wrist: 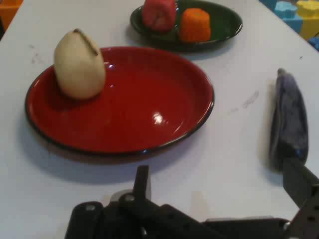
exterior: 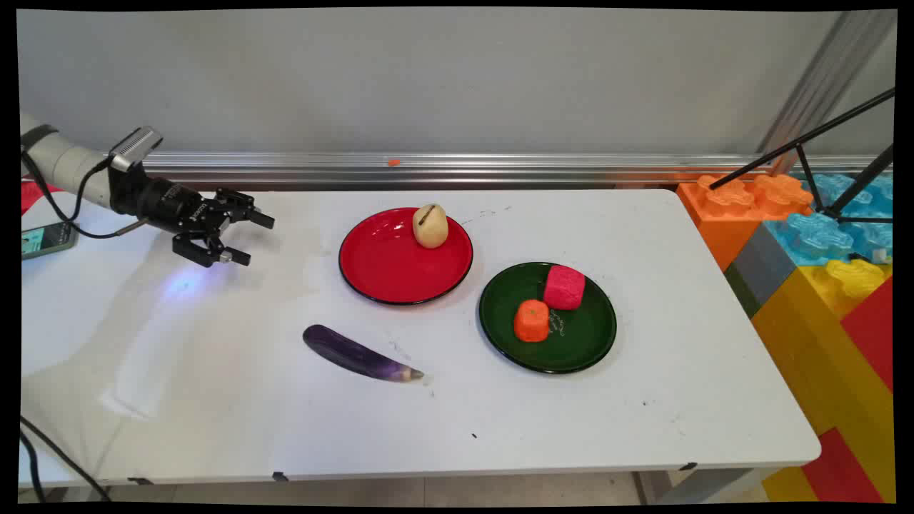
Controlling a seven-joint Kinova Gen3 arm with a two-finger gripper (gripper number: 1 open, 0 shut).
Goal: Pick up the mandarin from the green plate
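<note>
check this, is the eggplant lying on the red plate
No, the eggplant lies on the bare white table, apart from the red plate.

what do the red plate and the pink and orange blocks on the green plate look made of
Red plate: probably glazed ceramic or hard plastic; it is glossy, with sharp light reflections and a dark rim. Pink block and orange block: likely foam or sponge; their surfaces look matte and pitted, with soft edges.

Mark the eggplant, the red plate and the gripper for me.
eggplant (exterior: 359, 355): main view, middle of its purple body.
red plate (exterior: 385, 268): main view, bare red surface.
gripper (exterior: 246, 238): main view, midway between its open fingertips.
</note>
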